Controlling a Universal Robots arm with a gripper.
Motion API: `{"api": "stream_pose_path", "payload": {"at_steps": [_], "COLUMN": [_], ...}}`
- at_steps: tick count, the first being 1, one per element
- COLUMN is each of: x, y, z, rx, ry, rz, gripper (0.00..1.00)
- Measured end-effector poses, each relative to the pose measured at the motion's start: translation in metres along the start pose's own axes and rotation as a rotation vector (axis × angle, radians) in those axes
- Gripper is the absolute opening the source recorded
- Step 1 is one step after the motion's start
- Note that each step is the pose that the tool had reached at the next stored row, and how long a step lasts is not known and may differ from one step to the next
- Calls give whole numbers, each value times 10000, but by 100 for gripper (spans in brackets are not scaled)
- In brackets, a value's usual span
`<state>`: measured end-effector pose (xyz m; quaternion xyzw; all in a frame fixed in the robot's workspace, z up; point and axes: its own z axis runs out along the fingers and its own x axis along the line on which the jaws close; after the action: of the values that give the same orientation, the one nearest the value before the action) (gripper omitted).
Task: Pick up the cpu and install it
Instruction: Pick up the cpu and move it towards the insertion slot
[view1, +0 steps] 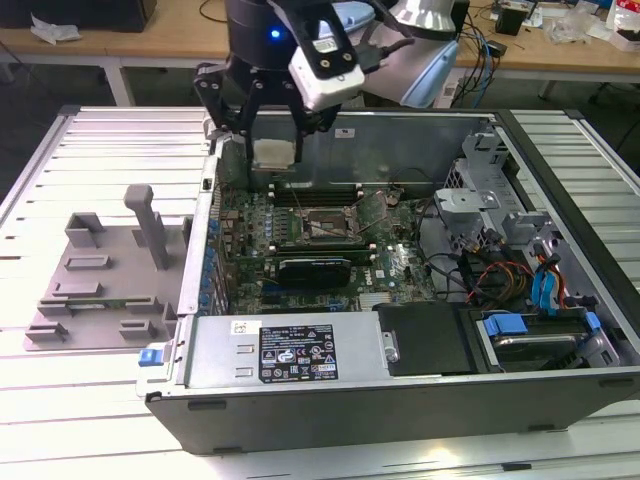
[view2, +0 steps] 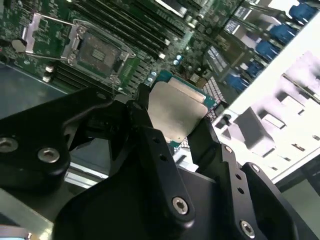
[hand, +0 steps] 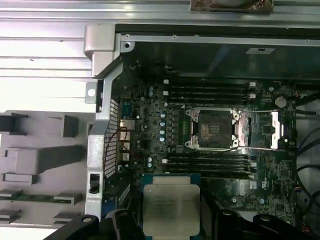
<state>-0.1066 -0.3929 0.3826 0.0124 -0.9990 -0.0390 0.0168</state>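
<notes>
At the exterior view's left the grey fixture (view1: 100, 275) sits well apart; the gripper (view1: 272, 145) is clamped on the edges of the cpu (view1: 274, 153), aloft over the motherboard (view1: 300, 255); rightward, the open socket (view1: 330, 225) awaits, so pickup done, seating not yet.

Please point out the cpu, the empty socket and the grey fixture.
cpu (hand: 171, 204), first wrist view, middle of its metal lid.
empty socket (hand: 214, 129), first wrist view, its open middle.
grey fixture (view1: 115, 255), exterior view, its flat base.
</notes>
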Motion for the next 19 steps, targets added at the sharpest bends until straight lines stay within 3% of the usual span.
{"api": "stream_pose_path", "payload": {"at_steps": [2,5,6,7,9,11,13,15,19], "x": [-24,-26,-29,-41,-55,-123,-187,-334,-416], "y": [17,64,108,161,198,264,273,294,318], "z": [18,42,59,88,118,218,258,314,346], "rx": [20,33,35,34,35,35,35,39,40], "ry": [10,-259,-316,-325,-324,-324,-325,-325,-325], "rz": [4,-19,-26,-28,-28,-29,-28,-28,-29], "gripper": [55,55,55,55,55,55,55,55,55]}}
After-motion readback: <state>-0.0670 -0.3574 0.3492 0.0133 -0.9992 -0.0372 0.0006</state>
